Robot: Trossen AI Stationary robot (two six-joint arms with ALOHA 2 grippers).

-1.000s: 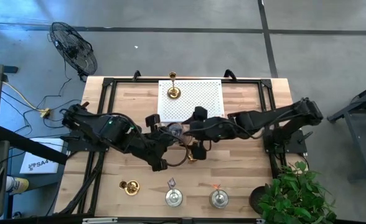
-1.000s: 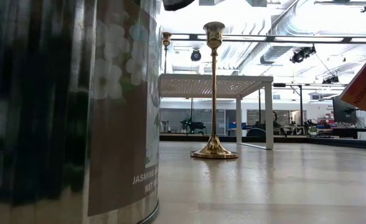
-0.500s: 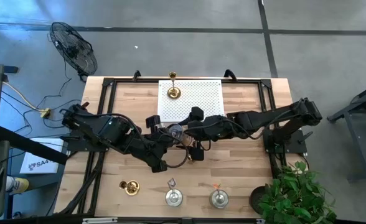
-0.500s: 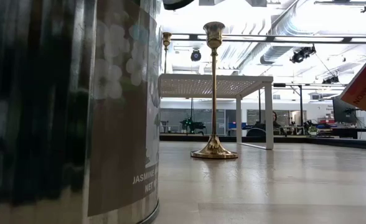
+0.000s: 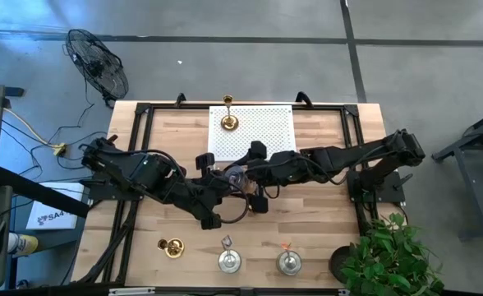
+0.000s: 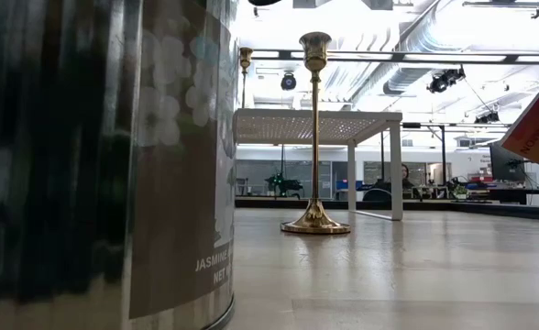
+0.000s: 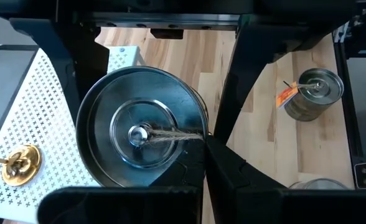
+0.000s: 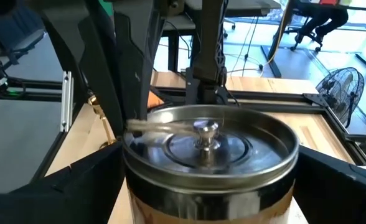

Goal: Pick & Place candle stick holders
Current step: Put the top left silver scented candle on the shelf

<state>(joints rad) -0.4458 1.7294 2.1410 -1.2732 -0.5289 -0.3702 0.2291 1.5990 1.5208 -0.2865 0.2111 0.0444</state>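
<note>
the left claw (image 5: 225,179) is pressed together on the string of a squat silver holder (image 7: 142,127), hanging it mid-bench beside the white rack (image 5: 262,131), seemingly for a handover. the right claw (image 5: 254,177) is spread wide around its body, seemingly ready to take it. the holder is round, shiny, ringed on top.

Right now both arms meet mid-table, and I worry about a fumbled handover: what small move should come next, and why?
Probably close the right gripper on the silvery holder. Its fingers stand wide open on either side of the holder, while the left gripper is shut at the holder's rim, apparently carrying it by the edge of the white rack.
</note>
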